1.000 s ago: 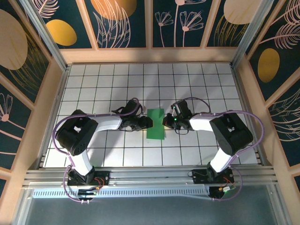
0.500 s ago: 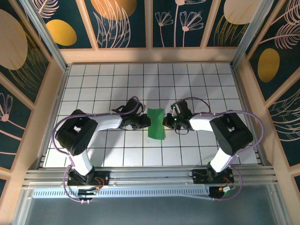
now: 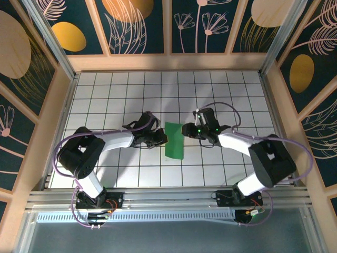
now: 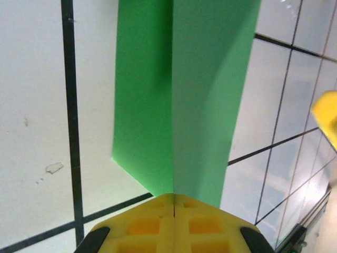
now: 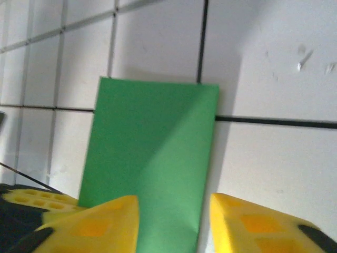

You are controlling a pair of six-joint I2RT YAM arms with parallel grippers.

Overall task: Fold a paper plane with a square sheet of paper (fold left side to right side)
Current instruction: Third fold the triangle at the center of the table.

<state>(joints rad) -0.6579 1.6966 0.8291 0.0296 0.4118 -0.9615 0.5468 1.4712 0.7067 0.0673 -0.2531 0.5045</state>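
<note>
Pinching the folded sheet of paper [image 4: 200,95] between closed left fingers [image 4: 142,227], right fingers [image 5: 97,224] parted

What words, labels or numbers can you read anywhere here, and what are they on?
None: no text can be read anywhere.
The paper is plain green.
The tiles show only black grid lines.
The wall panels carry plant drawings, no lettering.
</note>
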